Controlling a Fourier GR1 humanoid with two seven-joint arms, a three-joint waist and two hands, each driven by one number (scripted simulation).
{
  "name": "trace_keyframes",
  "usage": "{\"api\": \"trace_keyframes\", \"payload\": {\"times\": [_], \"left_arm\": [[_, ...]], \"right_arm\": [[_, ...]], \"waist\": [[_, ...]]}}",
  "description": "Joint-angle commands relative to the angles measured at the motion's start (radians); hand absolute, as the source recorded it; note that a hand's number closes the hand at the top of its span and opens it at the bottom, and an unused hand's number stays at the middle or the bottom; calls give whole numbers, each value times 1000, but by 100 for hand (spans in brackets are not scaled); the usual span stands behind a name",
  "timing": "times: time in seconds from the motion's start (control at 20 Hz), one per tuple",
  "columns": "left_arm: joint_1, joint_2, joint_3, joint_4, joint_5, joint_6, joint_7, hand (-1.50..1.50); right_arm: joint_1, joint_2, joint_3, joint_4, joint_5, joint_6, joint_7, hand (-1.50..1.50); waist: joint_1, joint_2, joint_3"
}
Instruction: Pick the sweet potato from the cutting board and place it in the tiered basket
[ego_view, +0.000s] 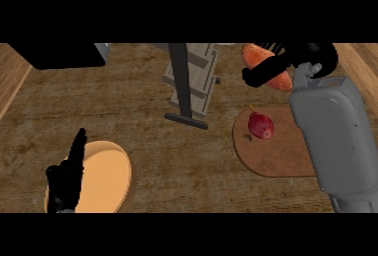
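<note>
I am holding the sweet potato (260, 60) in my right hand (284, 62) at the upper right of the frame, my fingers curling round it, just right of the tiered basket (190, 80). Below it, a red fruit (260, 125) is lying on the cutting board (277, 155). My left hand (66, 175) is resting with straight fingers at the lower left, over an orange plate (107, 175) on the bench (184, 165).

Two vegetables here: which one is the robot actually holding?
The orange sweet potato, gripped in the right hand up near the tiered basket. The dark red one lies untouched on the cutting board.
</note>
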Motion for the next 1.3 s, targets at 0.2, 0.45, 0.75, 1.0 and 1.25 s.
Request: {"api": "trace_keyframes", "payload": {"times": [0.2, 0.45, 0.75, 1.0, 1.25], "left_arm": [[25, -14, -2, 35, 26, -30, 21, 0], [11, -29, -25, 15, 8, -23, 41, 0], [-1, -51, -49, 41, -21, -27, 9, 0], [35, -59, -82, -10, -30, -30, 37, 0], [-37, -48, -40, 70, -22, -53, 6, 0]], "right_arm": [[-202, -106, -92, -425, -109, 203, 211, 150], [-373, -174, -154, -441, -212, 343, 326, 150], [-518, -207, -157, -304, -199, 333, 356, 150], [-570, -212, -166, -129, -140, 271, 309, 150], [-668, -221, -192, 41, -106, 251, 258, 150]], "waist": [[-4, 21, -13], [21, 29, -13], [45, 40, -15], [72, 47, -14], [72, 53, -14]]}}
